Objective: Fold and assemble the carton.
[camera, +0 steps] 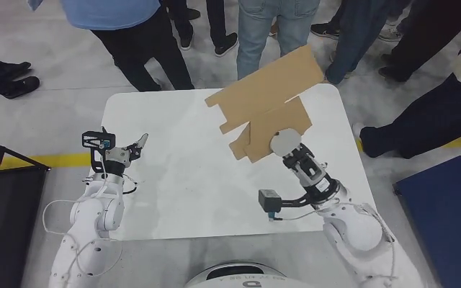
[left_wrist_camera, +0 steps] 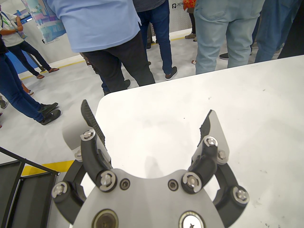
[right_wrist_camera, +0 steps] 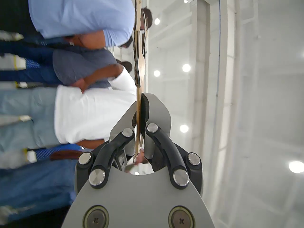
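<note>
Robot lifts carton blank: a two-armed robot held a partly folded carton [camera: 268, 92] up over the far right part of a white desk [camera: 180, 194]. The right gripper [camera: 285, 142] was clamped on the brown cardboard sheet close to its nearer edge, one finger on each face. The sheet rose from the grip at a slant, and its far end reached out past the desk's far edge. From the right wrist the carton appeared edge-on, a thin strip running straight out from between the pressed-together fingers [right_wrist_camera: 144, 110], with ceiling lights of the hall behind it. In the top view the sheet's flaps and notches showed along its left side, not all lying in one plane with the main panel. The left gripper [left_wrist_camera: 147, 109] hung low over the desk near its left edge, well apart from the carton, its two fingers spread wide above the bare white surface. A yellow line [camera: 43, 159] ran across the grey floor to the left of the desk.
</note>
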Available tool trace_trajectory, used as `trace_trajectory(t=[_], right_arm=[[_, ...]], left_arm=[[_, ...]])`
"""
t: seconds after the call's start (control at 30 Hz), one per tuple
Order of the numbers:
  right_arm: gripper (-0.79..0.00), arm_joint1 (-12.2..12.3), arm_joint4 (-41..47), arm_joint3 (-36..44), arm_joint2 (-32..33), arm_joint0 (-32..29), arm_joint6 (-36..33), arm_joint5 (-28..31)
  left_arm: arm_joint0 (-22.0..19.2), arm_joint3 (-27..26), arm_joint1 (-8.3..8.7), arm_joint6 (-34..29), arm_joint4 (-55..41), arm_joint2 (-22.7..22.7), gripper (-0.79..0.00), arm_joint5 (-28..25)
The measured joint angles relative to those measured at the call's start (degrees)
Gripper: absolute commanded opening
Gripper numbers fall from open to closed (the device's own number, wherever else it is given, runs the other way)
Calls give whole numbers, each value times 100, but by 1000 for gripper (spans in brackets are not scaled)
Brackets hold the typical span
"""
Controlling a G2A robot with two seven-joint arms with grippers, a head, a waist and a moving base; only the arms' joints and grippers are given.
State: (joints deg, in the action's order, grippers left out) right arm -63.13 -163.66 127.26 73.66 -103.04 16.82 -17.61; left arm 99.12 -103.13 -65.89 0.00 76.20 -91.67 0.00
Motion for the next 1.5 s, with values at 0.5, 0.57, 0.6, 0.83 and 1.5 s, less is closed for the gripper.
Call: trace_trajectory(t=[0.5, 0.57, 0.6, 0.83, 1.5], right_arm=[[-785, -159, 6442, -67, -793, 348, 263, 1727], [-785, -157, 6393, -78, -762, 374, 249, 1732], [-785, -157, 6367, -78, -762, 373, 250, 1729], [-785, -157, 6358, -77, -766, 369, 254, 1725], [-785, -413, 14800, -112, -1257, 620, -672, 3495]], left_arm=[[0, 0, 0, 0, 0, 0, 0, 0], [0, 0, 0, 0, 0, 0, 0, 0], [0, 0, 0, 0, 0, 0, 0, 0], [0, 0, 0, 0, 0, 0, 0, 0], [0, 0, 0, 0, 0, 0, 0, 0]])
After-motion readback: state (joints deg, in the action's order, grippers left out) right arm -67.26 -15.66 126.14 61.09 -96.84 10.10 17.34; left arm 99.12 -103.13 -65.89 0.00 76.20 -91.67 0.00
